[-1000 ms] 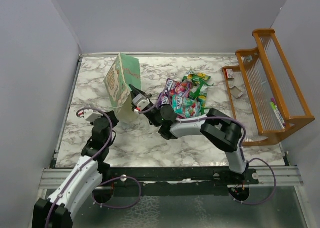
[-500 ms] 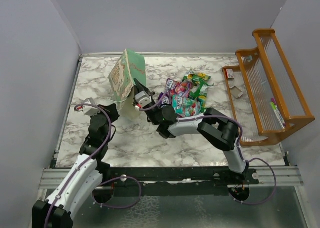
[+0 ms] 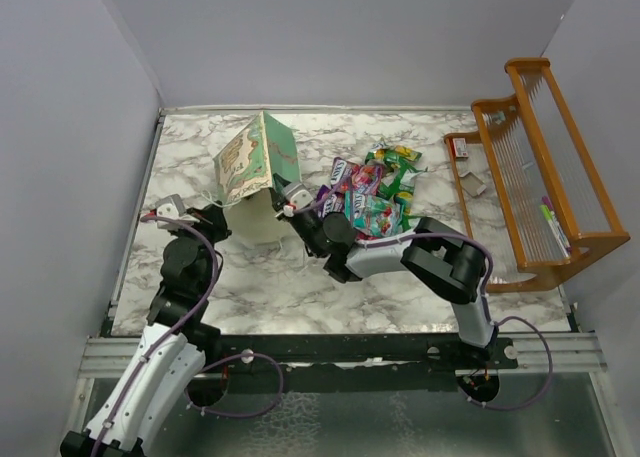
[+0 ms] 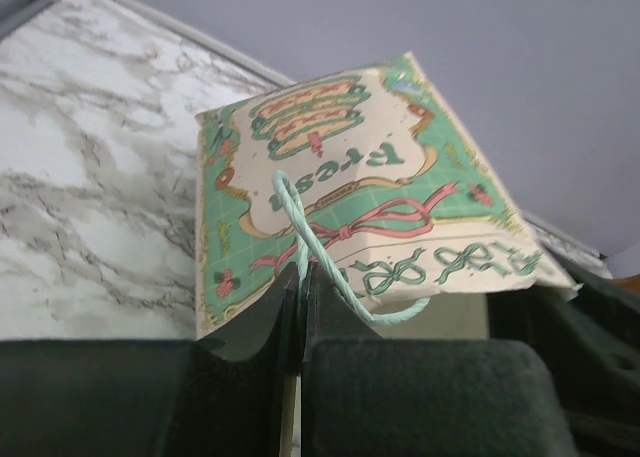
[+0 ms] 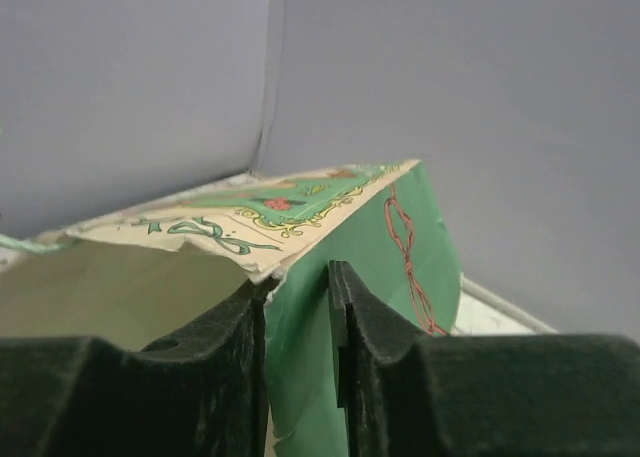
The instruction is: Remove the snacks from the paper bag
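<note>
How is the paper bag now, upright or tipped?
Tipped: the paper bag leans with its printed side facing up and its cream-white mouth low on the near side.

Contents of paper bag [image 3: 255,167] not discernible past either claw, bag lower edge masked behind left gripper [image 4: 300,289] fingers, bag base cut off below right gripper [image 5: 297,277], small items in rack [image 3: 528,67] too small to identify.

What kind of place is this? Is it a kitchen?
Probably a robot testing booth, not a kitchen: plain grey walls box in a marble-look table, and the left arm and right arm are bolted to a metal rail.
</note>
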